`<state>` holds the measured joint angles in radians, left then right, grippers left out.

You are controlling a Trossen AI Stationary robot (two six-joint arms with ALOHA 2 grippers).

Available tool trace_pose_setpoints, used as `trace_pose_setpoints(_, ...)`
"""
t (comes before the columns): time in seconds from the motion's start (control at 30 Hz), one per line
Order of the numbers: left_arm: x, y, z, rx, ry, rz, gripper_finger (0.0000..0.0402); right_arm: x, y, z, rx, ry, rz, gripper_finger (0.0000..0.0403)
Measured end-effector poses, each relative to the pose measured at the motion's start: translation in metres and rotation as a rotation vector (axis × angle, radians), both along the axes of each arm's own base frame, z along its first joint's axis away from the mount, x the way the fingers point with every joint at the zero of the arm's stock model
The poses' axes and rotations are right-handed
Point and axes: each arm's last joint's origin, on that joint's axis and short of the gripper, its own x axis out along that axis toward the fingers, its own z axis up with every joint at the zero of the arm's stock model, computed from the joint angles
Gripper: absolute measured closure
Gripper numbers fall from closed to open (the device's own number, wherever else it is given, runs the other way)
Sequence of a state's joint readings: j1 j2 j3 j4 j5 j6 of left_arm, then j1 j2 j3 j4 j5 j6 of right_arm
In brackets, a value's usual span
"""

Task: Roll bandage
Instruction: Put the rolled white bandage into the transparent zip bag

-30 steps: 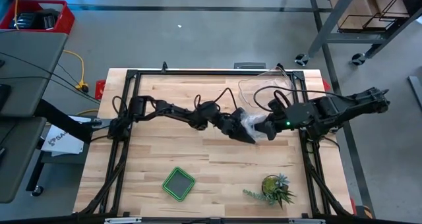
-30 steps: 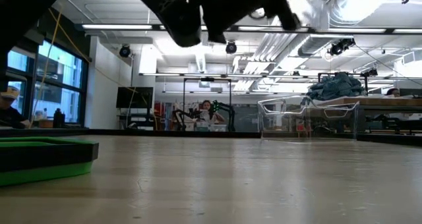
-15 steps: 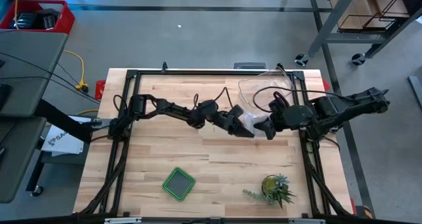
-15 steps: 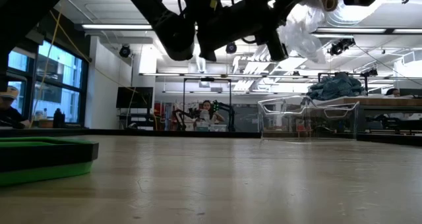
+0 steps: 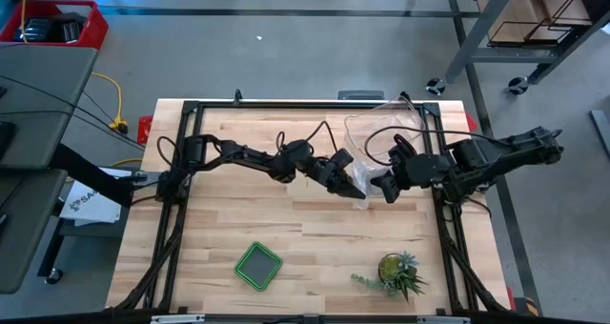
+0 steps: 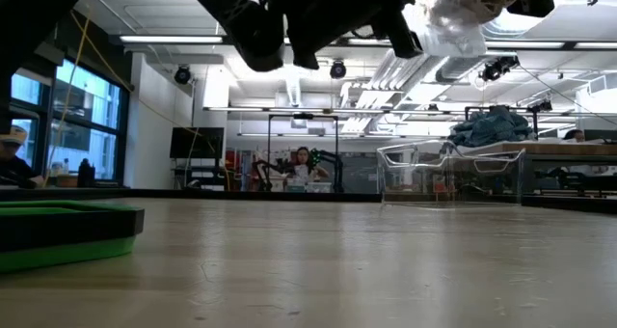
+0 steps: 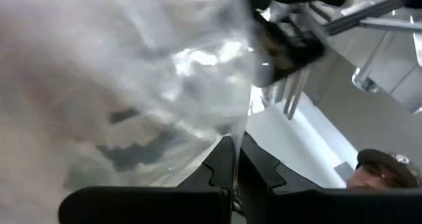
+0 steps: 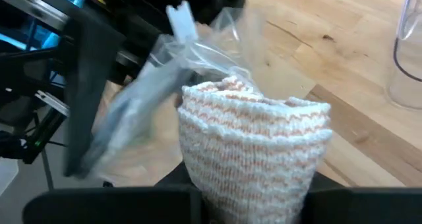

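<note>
Bandage (image 8: 254,135) is up in the air over the middle of the table, a striped white roll pinched in the right gripper (image 5: 384,188), while the left gripper (image 5: 355,189) is clamped tight on the edge of the clear plastic bag (image 7: 165,72) bunched just beside it. Judging by that, the roll looks to be coming out of its bag, and no rolling has started; unwinding and rolling are all still ahead. Below lies the pale wood table (image 5: 315,238), with a green tray (image 5: 258,265), a small plant (image 5: 399,273) and a clear tub (image 6: 451,174). Behind, a bright workshop with ceiling lights.
</note>
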<state>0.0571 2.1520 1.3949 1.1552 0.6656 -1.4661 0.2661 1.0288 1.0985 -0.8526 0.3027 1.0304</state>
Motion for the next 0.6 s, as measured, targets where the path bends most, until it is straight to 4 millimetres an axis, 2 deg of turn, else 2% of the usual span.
trace_pose_setpoints(0.07,-0.001,0.004,0.005,0.022,0.008,0.009,0.0394,-0.001,0.0,0.0,-0.001,0.001,0.001,0.0343)
trace_pose_setpoints(0.2,-0.002,0.009,0.002,0.052,0.064,0.028,0.0394,-0.005,-0.001,0.004,-0.004,-0.022,0.004,0.0343)
trace_pose_setpoints(0.6,-0.003,0.009,0.005,0.065,0.049,0.041,0.0394,-0.024,-0.008,0.019,-0.013,-0.131,-0.027,0.0343)
